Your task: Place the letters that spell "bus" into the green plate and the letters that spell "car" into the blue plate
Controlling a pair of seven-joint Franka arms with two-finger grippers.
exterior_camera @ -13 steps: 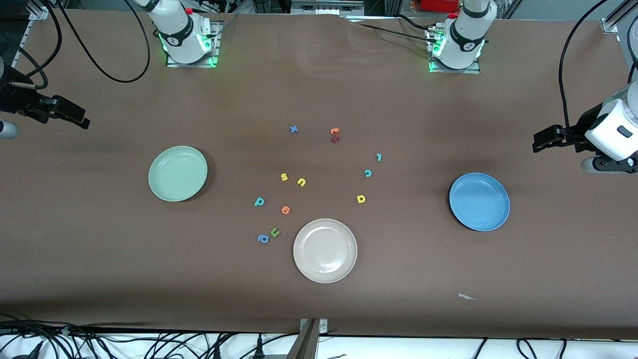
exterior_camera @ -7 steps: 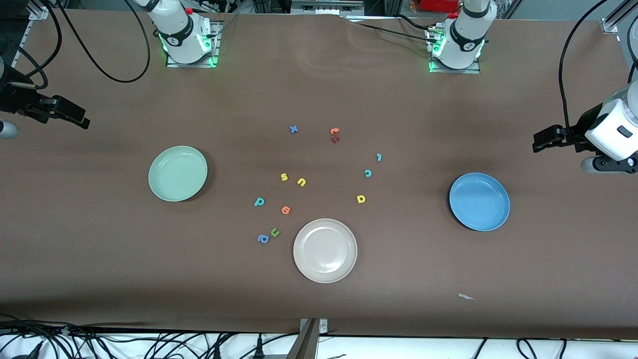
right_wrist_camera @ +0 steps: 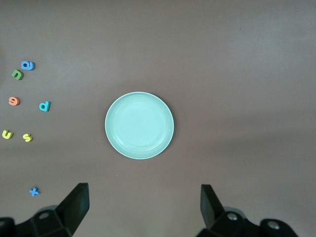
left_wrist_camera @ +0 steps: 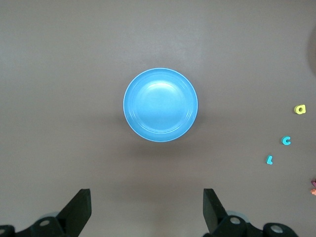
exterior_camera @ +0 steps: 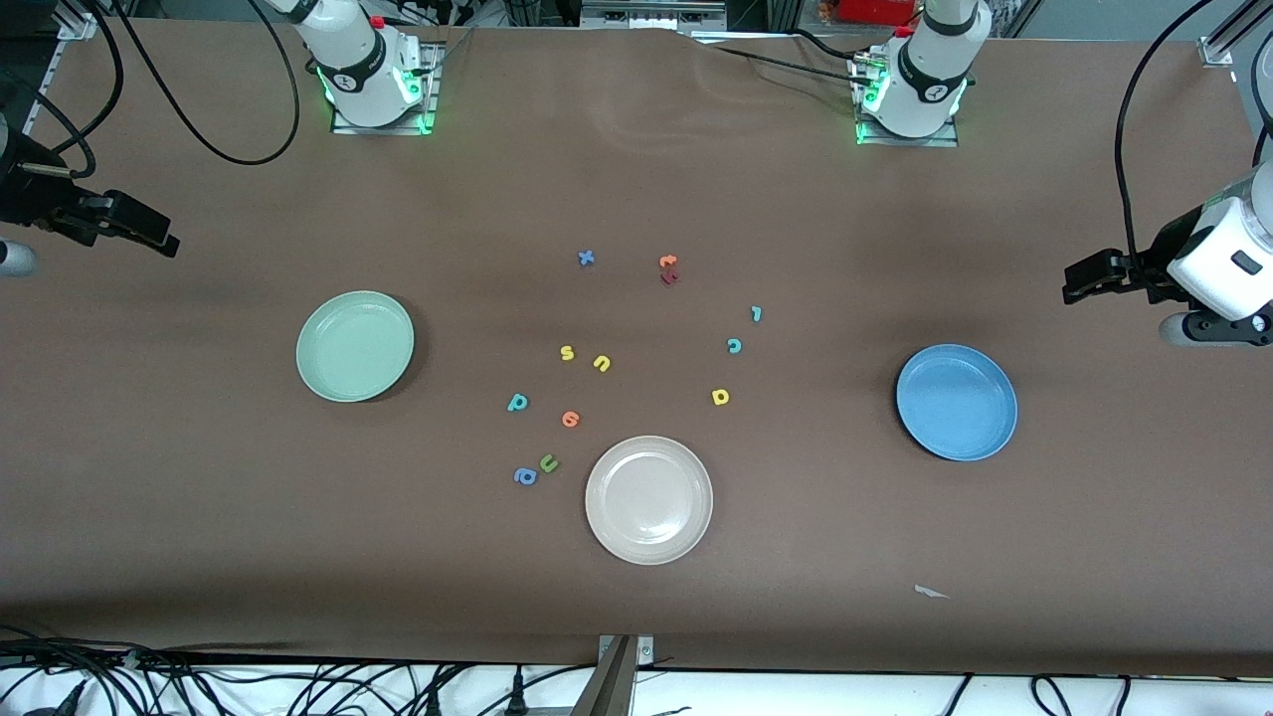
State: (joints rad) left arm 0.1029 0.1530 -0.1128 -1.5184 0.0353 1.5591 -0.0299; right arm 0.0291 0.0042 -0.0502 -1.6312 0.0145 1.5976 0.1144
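You have both arms waiting high at the table ends, nothing held. The left gripper (left_wrist_camera: 145, 210) hangs over bare table at the left arm's end, fingers (left_wrist_camera: 79, 207) spread wide apart. The right gripper (right_wrist_camera: 143, 207) hangs over bare table at the right arm's end, fingers (right_wrist_camera: 76, 200) likewise spread wide.

The green plate (exterior_camera: 355, 345) sits flat toward the right arm's end, with no letters in it. The blue plate (exterior_camera: 957, 402) sits flat toward the left arm's end, also without letters.

Taking the beige plate (exterior_camera: 648, 499) as the clock centre in the front view, you find all letters loose on the table:
- yellow s (exterior_camera: 567, 352) and yellow u (exterior_camera: 602, 363) near each other at about 11 o'clock;
- teal b (exterior_camera: 517, 402) at about 10 o'clock;
- yellow a (exterior_camera: 721, 397) at about 1 o'clock, teal c (exterior_camera: 734, 345) farther from the camera, teal r (exterior_camera: 756, 313) farther again.

The orange letter (exterior_camera: 570, 419), green u (exterior_camera: 548, 462) and blue a (exterior_camera: 524, 476) lie around 9 to 10 o'clock, the last two just beside each other.
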